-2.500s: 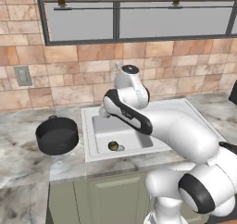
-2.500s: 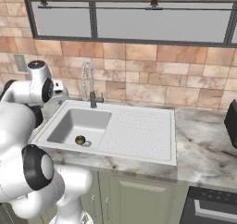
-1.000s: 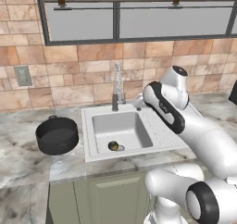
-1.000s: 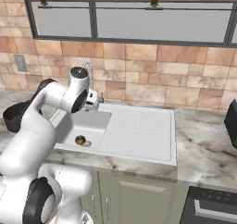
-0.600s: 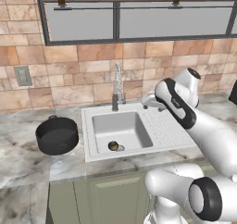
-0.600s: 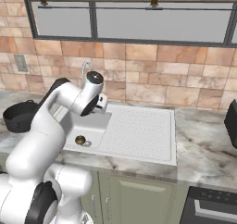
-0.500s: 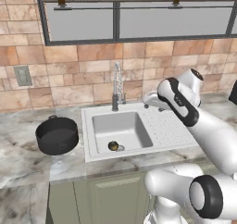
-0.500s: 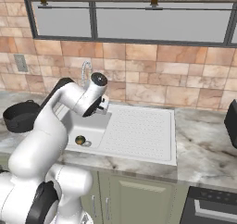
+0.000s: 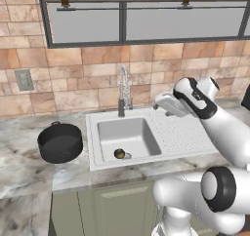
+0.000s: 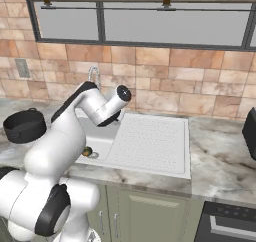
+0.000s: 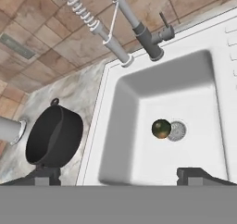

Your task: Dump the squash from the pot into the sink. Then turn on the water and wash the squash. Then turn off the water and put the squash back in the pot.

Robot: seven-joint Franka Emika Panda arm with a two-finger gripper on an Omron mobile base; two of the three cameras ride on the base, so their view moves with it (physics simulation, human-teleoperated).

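Observation:
The squash (image 11: pixel 161 128) lies on the floor of the sink (image 11: pixel 121 140), touching the round drain (image 11: pixel 177 130); it also shows as a small dark green ball (image 9: pixel 119 153) (image 10: pixel 87 151). The black pot (image 9: pixel 60 142) (image 11: pixel 54 136) stands upright on the counter left of the sink (image 9: pixel 128 132). My gripper (image 9: pixel 162 103) hangs above the basin, right of the faucet (image 9: pixel 123 91), and looks down into it. Its jaws stand open (image 11: pixel 119 177) with nothing between them, well above the squash. No stream of water runs from the faucet (image 11: pixel 134 26).
The faucet's lever (image 11: pixel 164 29) sticks out at its base. The ribbed drainboard (image 10: pixel 150 141) lies right of the basin. A wall outlet (image 9: pixel 23 79) sits above the pot. A dark appliance (image 10: pixel 250 128) stands at the far right, an oven front (image 10: pixel 225 221) below it.
The arm has swung from the left side of the sink across to the right, carrying the open gripper past the faucet to above the basin. Squash and pot have stayed put.

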